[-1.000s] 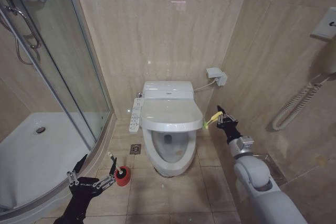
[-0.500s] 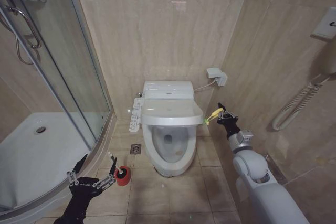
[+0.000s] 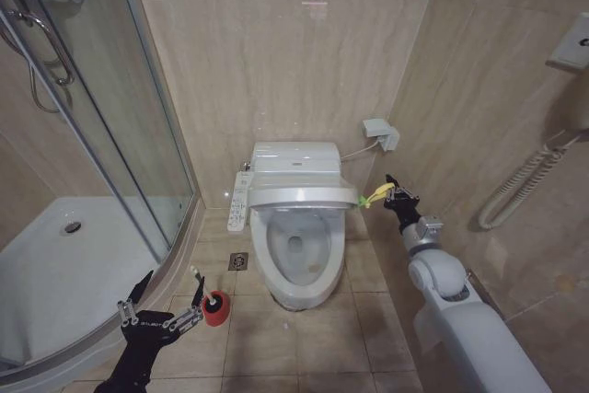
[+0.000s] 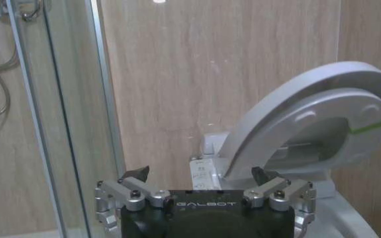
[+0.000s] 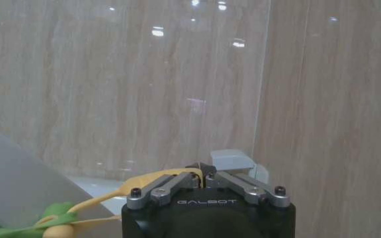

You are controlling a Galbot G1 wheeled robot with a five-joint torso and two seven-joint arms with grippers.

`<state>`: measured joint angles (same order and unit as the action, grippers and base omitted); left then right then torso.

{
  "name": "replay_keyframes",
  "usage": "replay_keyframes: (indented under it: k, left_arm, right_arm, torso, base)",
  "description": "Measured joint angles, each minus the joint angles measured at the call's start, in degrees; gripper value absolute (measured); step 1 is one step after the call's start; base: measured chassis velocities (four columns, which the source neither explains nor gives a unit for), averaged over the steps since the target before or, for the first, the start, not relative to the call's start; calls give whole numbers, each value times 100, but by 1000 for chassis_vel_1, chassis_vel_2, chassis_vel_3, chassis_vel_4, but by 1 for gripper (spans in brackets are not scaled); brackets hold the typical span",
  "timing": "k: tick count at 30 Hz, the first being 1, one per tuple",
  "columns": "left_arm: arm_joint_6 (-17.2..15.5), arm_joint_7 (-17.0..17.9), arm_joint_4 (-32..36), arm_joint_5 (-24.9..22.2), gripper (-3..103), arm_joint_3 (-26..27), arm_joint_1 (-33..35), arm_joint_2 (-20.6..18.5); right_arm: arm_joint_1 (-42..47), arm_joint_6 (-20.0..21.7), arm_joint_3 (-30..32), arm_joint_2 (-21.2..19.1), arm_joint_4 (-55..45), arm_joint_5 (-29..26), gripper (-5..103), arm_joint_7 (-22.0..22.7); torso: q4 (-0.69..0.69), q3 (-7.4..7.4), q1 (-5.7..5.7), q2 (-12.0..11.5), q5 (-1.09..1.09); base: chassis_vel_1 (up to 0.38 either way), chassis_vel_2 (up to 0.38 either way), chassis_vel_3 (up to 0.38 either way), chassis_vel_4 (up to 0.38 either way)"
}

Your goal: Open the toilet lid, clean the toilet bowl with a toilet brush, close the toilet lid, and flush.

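We can read the brand name "GALBOT" in pale capital letters on the black body of the left gripper (image 4: 200, 174), between its two finger mounts, in the left wrist view. The same word "GALBOT" stands on the black housing of the right gripper (image 5: 202, 174), just below its fingers, in the right wrist view. In the head view, small pale lettering shows on the left gripper's body, and we can make it out as "GALBOT". The long white button panel (image 3: 240, 201) on the side of the toilet carries markings that we cannot read.
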<state>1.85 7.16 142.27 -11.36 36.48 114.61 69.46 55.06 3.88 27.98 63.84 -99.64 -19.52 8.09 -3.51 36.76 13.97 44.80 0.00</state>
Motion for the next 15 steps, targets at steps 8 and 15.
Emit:
replay_keyframes:
  k: [8,15]
  left_arm:
    - [0,0,0,0,100,0,0,0]
    - [0,0,0,0,100,0,0,0]
  right_arm:
    - [-552,103,-240,-73,332,-129,2,89]
    - [-1070,183,-519,-32,718,-201,2,197]
  torso:
    - [-1,0,0,0,-1]
    - [-2,0,0,0,0]
  base:
    - [0,0,0,0]
    - [0,0,0,0]
